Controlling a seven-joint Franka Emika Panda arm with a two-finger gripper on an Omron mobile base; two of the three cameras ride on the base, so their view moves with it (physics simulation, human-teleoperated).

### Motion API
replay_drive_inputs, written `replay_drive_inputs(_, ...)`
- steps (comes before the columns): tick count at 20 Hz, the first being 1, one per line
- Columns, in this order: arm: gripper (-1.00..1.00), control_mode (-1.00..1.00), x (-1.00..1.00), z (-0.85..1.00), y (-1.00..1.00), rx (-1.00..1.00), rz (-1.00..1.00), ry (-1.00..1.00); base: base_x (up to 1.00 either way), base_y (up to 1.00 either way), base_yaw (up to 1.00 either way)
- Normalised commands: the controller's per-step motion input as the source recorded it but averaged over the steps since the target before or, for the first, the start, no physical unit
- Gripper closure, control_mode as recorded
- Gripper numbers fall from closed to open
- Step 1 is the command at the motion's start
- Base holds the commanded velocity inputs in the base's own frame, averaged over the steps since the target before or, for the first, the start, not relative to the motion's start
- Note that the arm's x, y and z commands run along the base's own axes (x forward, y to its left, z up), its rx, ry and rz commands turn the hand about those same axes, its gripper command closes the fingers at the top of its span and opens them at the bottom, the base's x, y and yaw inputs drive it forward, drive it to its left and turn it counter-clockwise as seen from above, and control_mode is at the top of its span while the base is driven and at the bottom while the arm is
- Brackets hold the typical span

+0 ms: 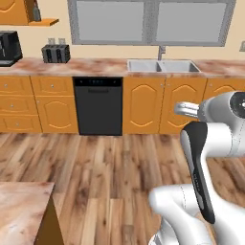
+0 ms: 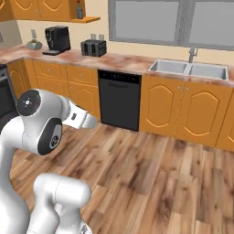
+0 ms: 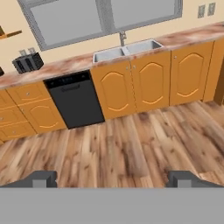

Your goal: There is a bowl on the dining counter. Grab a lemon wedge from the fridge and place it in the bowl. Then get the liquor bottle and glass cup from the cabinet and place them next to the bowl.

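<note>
My gripper (image 3: 113, 179) is open in the hand view, its two dark fingertips (image 3: 41, 178) set wide apart with only wood floor between them. It points at the sink counter across the room. The white arm (image 1: 206, 143) is folded up close to the base, well short of that counter. A corner of a marble-topped counter (image 1: 21, 206) sits at the lower left of the left base view. Orange upper cabinets (image 2: 41, 9) hang at the far left, with a small shelf (image 2: 86, 19) carrying a dark bottle-like object (image 2: 79, 10).
Along the far wall run orange base cabinets (image 3: 151, 81), a black dishwasher (image 1: 98, 106), a double sink (image 1: 162, 66) under a window, a toaster (image 1: 56, 52) and a coffee machine (image 2: 56, 39). Open wood floor (image 1: 110, 167) lies between me and them.
</note>
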Motion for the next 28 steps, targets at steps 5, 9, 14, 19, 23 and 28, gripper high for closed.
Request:
replay_drive_inputs(5,-1.0,1.0,0.0,0.0,0.0,0.0,0.0,0.0,1.0,0.0,0.24)
replay_drive_inputs(9,-1.0,1.0,0.0,0.0,0.0,0.0,0.0,0.0,1.0,0.0,0.24)
replay_drive_inputs(14,-1.0,1.0,0.0,0.0,0.0,0.0,0.0,0.0,1.0,0.0,0.21)
replay_drive_inputs(19,-1.0,1.0,0.0,0.0,0.0,0.0,0.0,0.0,1.0,0.0,0.16)
replay_drive_inputs(23,-1.0,1.0,0.0,0.0,0.0,0.0,0.0,0.0,1.0,0.24,0.07)
replay_drive_inputs(28,-1.0,1.0,0.0,0.0,0.0,0.0,0.0,0.0,1.0,0.58,0.0)
